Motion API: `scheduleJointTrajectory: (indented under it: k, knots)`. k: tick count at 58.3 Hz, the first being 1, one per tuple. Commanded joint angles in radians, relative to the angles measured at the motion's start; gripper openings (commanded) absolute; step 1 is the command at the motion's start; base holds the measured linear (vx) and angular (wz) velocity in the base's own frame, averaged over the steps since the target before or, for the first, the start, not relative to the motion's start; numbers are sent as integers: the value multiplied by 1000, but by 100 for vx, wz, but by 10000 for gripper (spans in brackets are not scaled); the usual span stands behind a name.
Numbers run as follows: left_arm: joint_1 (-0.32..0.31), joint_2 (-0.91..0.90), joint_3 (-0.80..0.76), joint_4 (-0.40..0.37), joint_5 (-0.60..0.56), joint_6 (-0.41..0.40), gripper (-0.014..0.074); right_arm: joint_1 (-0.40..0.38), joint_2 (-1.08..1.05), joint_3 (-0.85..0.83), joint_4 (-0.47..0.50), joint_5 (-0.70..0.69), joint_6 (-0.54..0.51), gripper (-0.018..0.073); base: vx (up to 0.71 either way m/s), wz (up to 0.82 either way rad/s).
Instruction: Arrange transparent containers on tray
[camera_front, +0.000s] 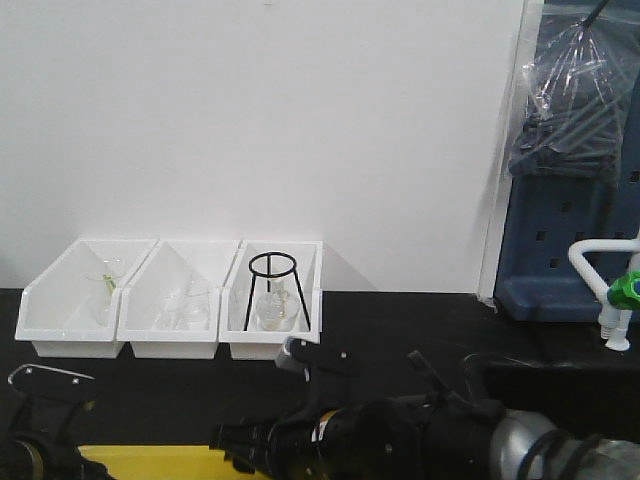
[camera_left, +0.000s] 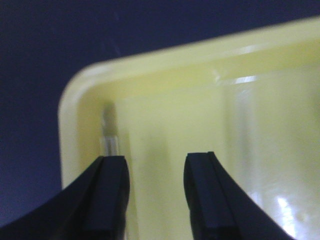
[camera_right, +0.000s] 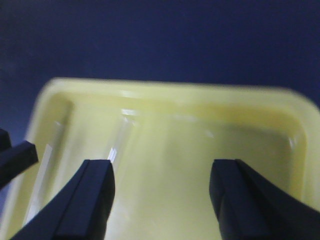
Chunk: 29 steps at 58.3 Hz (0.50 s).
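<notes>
Both wrist views look down into the yellow tray (camera_left: 75, 100) (camera_right: 165, 92); a strip of it also shows at the bottom of the front view (camera_front: 150, 462). In the left wrist view a transparent container (camera_left: 110, 135) lies along the tray's left wall, just ahead of my left finger, and a fainter one (camera_left: 242, 115) lies to the right. My left gripper (camera_left: 156, 167) is open over bare tray floor. My right gripper (camera_right: 162, 172) is also open and holds nothing. Clear tubes (camera_right: 122, 135) (camera_right: 47, 165) lie on the floor by its left finger.
Three white open-fronted bins (camera_front: 170, 300) stand at the back against the white wall; the right one holds a black ring stand (camera_front: 272, 290) and a flask. A white tap with a green knob (camera_front: 615, 290) is at the right. The tabletop (camera_front: 400, 330) is black.
</notes>
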Motion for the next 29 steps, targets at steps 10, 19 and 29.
scheduleJointTrajectory:
  k: [10, 19, 29]
  knots:
    - [1, -307, -26, 20, -54, -12, 411, -2, -241, -31, -228, -140, -11, 487, 0, 0]
    - [1, -485, -24, 20, -99, -12, 411, -2, -372, -31, -426, -139, -11, 487, 0, 0]
    - [1, -642, -24, 44, -148, -8, 401, -2, -469, -29, -561, -137, -11, 487, 0, 0]
